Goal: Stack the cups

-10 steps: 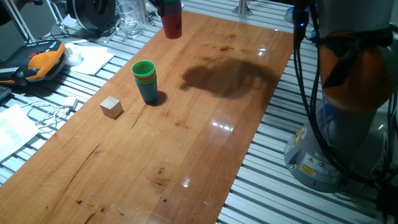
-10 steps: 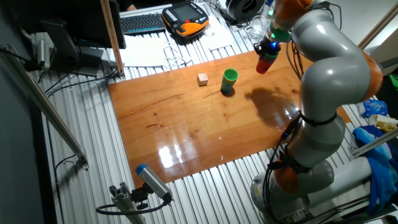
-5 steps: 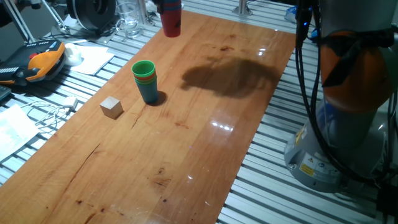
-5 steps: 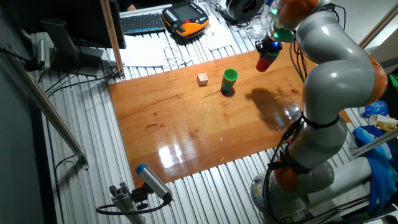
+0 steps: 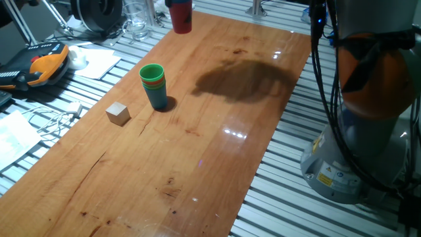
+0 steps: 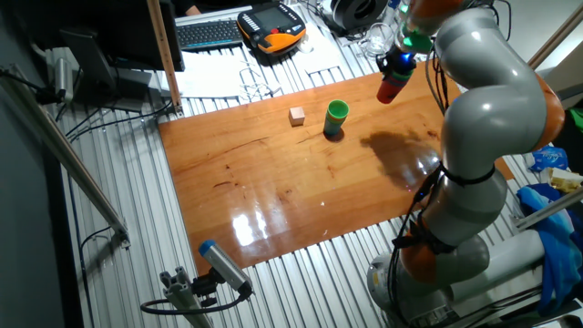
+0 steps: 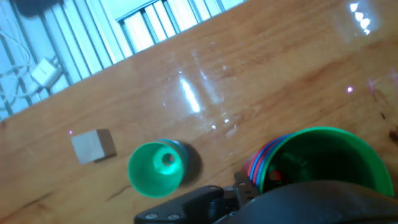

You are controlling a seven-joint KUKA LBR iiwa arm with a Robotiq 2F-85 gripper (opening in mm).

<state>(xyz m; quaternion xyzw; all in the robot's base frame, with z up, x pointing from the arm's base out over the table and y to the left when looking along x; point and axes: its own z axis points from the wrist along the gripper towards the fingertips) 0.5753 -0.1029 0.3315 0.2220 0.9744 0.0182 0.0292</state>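
Up above the far end of the tabletop [image 5: 217,164], the end effector [image 6: 397,66] is clamped on a nested stack of cups [image 7: 311,165], green cup innermost, red and blue rims showing, lifted clear of the wood. Below, a second stack of cups [image 5: 154,85], green on top, stands beside the wooden cube [image 5: 118,113].

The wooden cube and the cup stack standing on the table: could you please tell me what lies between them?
Nothing: in one fixed view, only bare wood separates the wooden cube from the cup stack. The hand view shows the same gap.
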